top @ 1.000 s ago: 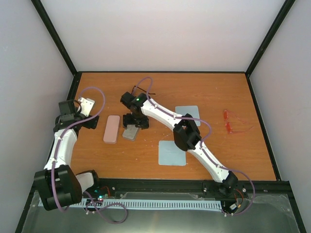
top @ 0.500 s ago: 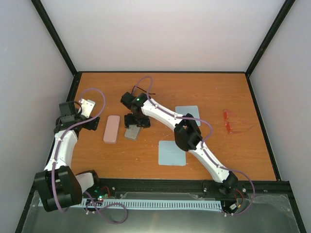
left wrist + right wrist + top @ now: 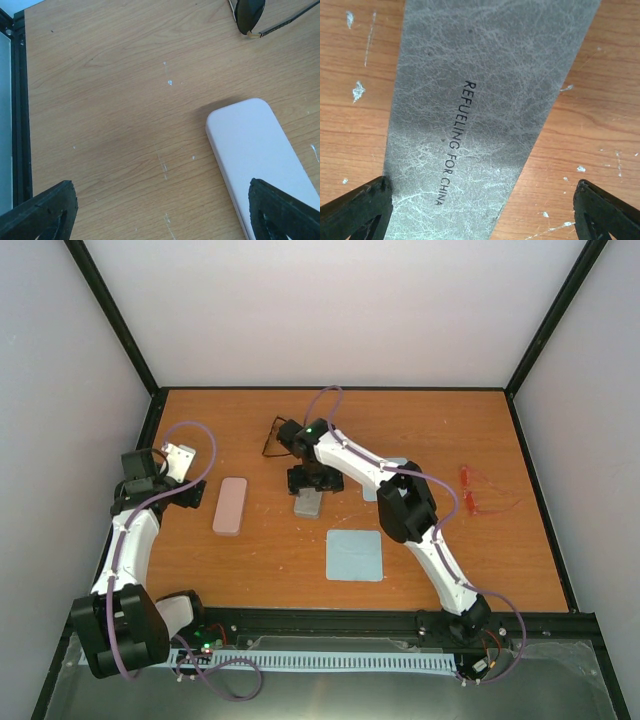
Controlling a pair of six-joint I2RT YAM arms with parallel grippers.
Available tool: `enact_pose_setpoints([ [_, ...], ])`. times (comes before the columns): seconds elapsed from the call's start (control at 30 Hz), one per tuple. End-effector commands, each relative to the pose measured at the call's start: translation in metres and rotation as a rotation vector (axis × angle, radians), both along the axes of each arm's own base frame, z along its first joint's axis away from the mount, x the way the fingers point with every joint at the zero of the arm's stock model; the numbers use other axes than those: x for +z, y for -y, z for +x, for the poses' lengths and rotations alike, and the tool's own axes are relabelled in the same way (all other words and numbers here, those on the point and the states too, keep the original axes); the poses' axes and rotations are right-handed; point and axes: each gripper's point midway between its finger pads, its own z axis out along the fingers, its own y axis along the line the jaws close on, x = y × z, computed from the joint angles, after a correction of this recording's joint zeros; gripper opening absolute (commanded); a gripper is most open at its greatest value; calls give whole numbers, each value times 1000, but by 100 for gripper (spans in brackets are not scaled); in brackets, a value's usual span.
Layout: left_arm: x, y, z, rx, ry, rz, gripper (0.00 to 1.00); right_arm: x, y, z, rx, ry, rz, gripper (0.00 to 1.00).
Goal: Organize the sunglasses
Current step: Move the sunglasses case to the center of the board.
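Sunglasses (image 3: 250,15) lie loose on the counter (image 3: 100,100), nothing cased yet; right hand (image 3: 481,210) gapes over the grey case (image 3: 485,100), left hand (image 3: 160,210) spread wide too

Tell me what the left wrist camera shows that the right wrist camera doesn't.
Left wrist only: a pink case, one dark lens and arm of the sunglasses at the top edge, and a black rail along the table's side. Right wrist only: a grey case printed REFUELING FOR CHINA, filling most of the frame. Both: the scuffed wooden table, and a gripper spread wide, left gripper and right gripper.
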Motion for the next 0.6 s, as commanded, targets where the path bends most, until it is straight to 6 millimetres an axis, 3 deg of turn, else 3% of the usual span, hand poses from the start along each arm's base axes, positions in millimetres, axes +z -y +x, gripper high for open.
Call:
enact_pose_setpoints([
  [0.0,9,1,0,6,28,-21,93,8,-3,6,1,24,-9,96],
  [0.27,7,2,0,3,26,-29,93,0,-16,8,-44,0,42,94],
  [0.57,4,2,-1,5,22,-33,93,-17,-18,12,-67,-25,35,81],
])
